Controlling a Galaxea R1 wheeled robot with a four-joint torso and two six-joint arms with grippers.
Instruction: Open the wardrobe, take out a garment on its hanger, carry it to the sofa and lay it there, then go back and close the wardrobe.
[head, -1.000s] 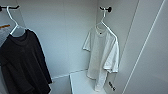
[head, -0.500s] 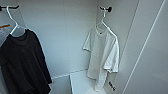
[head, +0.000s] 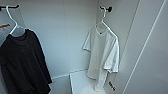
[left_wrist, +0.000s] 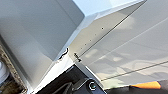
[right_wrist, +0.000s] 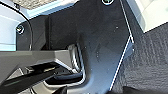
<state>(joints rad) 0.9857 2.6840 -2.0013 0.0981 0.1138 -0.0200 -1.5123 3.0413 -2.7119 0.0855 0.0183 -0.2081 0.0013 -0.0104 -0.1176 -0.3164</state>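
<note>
Head view: wardrobe (head: 75, 30) is open, camera looks straight into its white interior. Garment (head: 102, 56), the white T-shirt, hangs at about 2 o'clock from centre, on its hanger (head: 104, 22), whose hook sits over a dark peg (head: 109, 9) on the right side wall, up at 1 o'clock. Shirt hangs free, slightly turned, its lower hem near a white shelf (head: 80, 82) at 6 o'clock; can't tell if it touches. Black top (head: 22, 65) is at 9 o'clock on a second white hanger (head: 13, 23), hooked on a dark rail (head: 10, 7) at 10–11 o'clock, well apart from the white shirt. Small dark fitting (head: 112, 85) low on the right wall at 5 o'clock. Pale panel (head: 152, 55) runs full height at 3 o'clock, probably the door or frame edge, can't tell which. Left wrist view adds what the head misses: white wardrobe panels (left_wrist: 120, 42) seen up close at a steep angle, a row of small holes along one edge, a small dark hinge-like fitting (left_wrist: 77, 57) at the panel joint, and an orange patch (left_wrist: 147, 85) at 5 o'clock. Right wrist view gives the floor: dark grey carpet (right_wrist: 150, 57) at 3–4 o'clock, a white edge (right_wrist: 147, 12) at 1 o'clock. Left pincer and right pincer: open or closed, can't tell from these views.
</note>
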